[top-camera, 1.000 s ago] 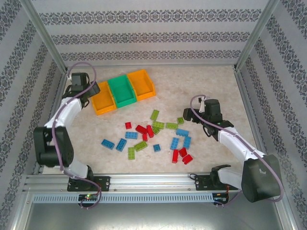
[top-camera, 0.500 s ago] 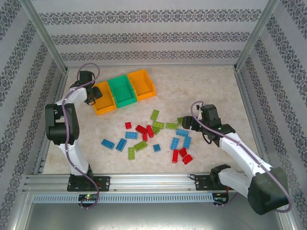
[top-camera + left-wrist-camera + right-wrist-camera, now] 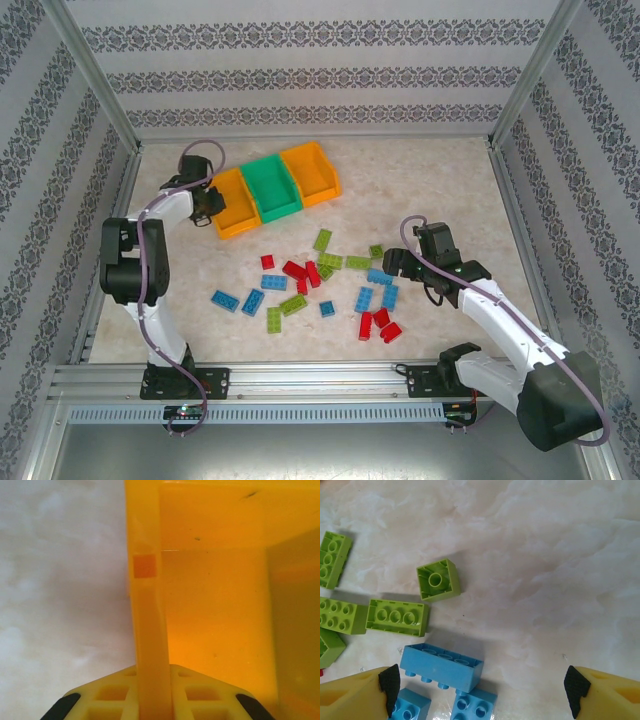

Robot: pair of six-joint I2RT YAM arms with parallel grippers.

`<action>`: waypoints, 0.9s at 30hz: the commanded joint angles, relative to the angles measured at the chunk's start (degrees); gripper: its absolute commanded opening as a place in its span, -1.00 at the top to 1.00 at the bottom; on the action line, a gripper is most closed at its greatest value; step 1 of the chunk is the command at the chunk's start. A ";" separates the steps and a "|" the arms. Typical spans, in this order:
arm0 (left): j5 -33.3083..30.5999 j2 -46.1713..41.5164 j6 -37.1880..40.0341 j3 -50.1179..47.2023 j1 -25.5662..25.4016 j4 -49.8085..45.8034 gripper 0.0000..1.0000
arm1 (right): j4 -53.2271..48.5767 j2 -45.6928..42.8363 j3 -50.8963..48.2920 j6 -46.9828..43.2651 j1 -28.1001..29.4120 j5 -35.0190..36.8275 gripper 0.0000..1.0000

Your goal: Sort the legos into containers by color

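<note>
Straddling wall of orange bin (image 3: 147, 630), left gripper (image 3: 157, 706) pinches (jaws nearly shut); right gripper (image 3: 482, 687) hovers, spread, over blue lego (image 3: 441, 666).

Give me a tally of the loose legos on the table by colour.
Red legos: 7
Blue legos: 7
Lime green legos: 7
Total: 21, as best the top view shows.

Marbled beige tabletop (image 3: 440, 170); patterned wallpaper walls (image 3: 320, 60) on three sides; aluminium rail (image 3: 320, 375) along near edge.
</note>
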 commanded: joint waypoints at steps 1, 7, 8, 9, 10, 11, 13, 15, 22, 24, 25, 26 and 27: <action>1.32 -2.35 2.68 -0.02 -3.86 2.75 0.67 | -2.11 -0.23 -0.42 1.48 0.84 1.08 -0.76; 1.86 0.51 1.59 3.69 -7.54 2.55 0.66 | -3.30 -0.49 -0.47 2.48 1.38 1.02 -0.74; 2.32 1.15 0.85 4.25 -7.77 2.63 0.66 | -3.50 -0.60 -0.47 2.69 1.62 1.18 -0.74; 2.34 1.63 0.23 4.62 -7.98 2.70 0.66 | -3.65 -0.71 -0.40 2.88 1.73 1.29 -0.74; 2.40 2.05 -0.42 4.90 -8.24 2.93 0.66 | -3.78 -0.91 -0.38 3.15 1.99 1.47 -0.74; 2.42 2.43 -0.95 5.13 -8.43 3.30 0.65 | -4.00 -1.22 -0.39 3.28 2.12 1.63 -0.74; 2.57 3.10 -1.44 5.75 -9.04 3.58 0.65 | -4.27 -1.67 -0.49 3.56 2.39 1.91 -0.73; 2.52 3.73 -1.47 6.61 -9.76 3.43 0.64 | -4.51 -2.04 -0.64 3.69 2.70 1.96 -0.73; 2.49 4.52 -0.78 6.90 -11.26 4.10 0.59 | -4.74 -1.65 -1.12 3.68 3.64 2.35 -0.73; 2.35 4.28 -0.42 6.71 -11.37 4.10 0.56 | -4.20 -1.00 -0.91 3.01 3.99 2.81 -0.73; 2.17 4.01 -0.32 6.53 -11.46 4.19 0.54 | -3.95 -0.60 -0.75 2.65 4.09 2.95 -0.73; 1.77 3.49 -0.24 6.13 -11.44 4.25 0.48 | -3.66 -0.03 -0.35 2.39 4.20 3.03 -0.73; 1.20 2.60 -0.23 5.40 -11.57 4.49 0.41 | -3.61 0.67 0.24 2.11 4.27 2.85 -0.72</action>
